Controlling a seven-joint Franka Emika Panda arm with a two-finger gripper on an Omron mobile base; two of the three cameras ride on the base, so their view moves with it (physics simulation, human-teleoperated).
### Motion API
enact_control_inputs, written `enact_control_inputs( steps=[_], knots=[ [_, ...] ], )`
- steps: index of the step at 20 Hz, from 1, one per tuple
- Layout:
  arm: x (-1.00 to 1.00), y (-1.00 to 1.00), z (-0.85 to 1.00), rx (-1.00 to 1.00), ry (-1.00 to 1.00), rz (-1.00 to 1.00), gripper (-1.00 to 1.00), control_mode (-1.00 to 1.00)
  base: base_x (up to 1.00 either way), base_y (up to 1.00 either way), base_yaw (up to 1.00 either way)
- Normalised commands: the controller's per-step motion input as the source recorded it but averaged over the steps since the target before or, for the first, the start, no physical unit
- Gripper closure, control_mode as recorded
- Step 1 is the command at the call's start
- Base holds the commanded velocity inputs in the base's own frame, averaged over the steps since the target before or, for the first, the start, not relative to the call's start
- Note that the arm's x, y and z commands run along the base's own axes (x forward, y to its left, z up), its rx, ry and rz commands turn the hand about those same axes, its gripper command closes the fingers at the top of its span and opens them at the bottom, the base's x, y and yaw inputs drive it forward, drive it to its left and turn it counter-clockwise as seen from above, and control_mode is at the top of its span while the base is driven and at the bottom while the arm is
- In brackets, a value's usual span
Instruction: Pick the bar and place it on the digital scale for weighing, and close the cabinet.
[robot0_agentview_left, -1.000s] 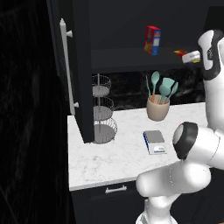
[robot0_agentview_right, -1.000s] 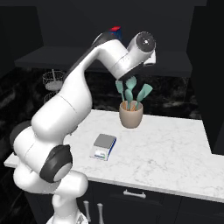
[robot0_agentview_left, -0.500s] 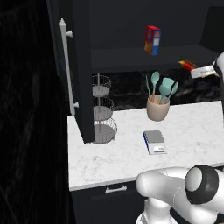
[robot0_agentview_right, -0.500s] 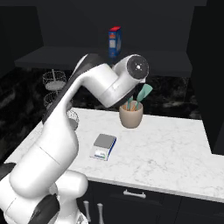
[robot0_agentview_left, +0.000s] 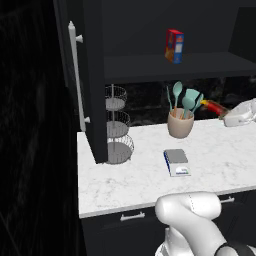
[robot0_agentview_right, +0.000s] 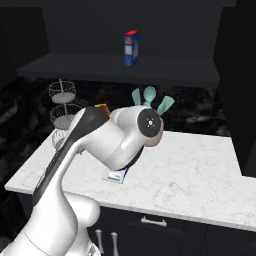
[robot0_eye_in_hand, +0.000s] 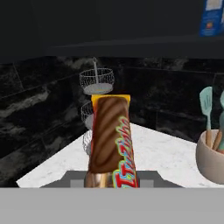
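The bar (robot0_eye_in_hand: 109, 140), a slim wrapped bar in red, brown and orange-yellow, sticks out ahead of my gripper (robot0_agentview_left: 223, 113), which is shut on it. In the left base view the bar (robot0_agentview_left: 212, 106) hangs above the counter, right of the utensil pot. Its tip (robot0_agentview_right: 102, 106) peeks over my arm in the right base view. The digital scale (robot0_agentview_left: 176, 162) lies flat on the marble counter, in front of the pot and lower left of the gripper; my arm hides most of the scale (robot0_agentview_right: 114, 176) only in the right base view. The dark cabinet's left door (robot0_agentview_left: 95, 80) stands open, edge-on, with a long silver handle (robot0_agentview_left: 76, 75).
A red, blue and yellow box (robot0_agentview_left: 174, 46) stands on the cabinet shelf. A beige pot of teal utensils (robot0_agentview_left: 180, 122) sits behind the scale. A three-tier wire basket (robot0_agentview_left: 119, 131) stands by the open door. The marble counter (robot0_agentview_right: 200, 175) runs right.
My gripper has come down with the bar from shelf height to just above counter level, right of the utensil pot. The arm's elbow swung low and forward. Nothing on the counter moved.
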Motion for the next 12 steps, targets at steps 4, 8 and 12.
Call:
enact_control_inputs(
  steps=[4,8,12],
  knots=[
    [0.00,0.33,-0.99,-0.10,0.02,0.36,1.00,-1.00,0.00,0.00,0.00],
    [0.21,0.41,-0.83,-0.05,0.01,0.29,1.00,-1.00,0.00,0.00,0.00],
    [0.40,0.16,-0.66,0.00,0.00,0.19,1.00,-1.00,0.00,0.00,0.00]
  ],
)
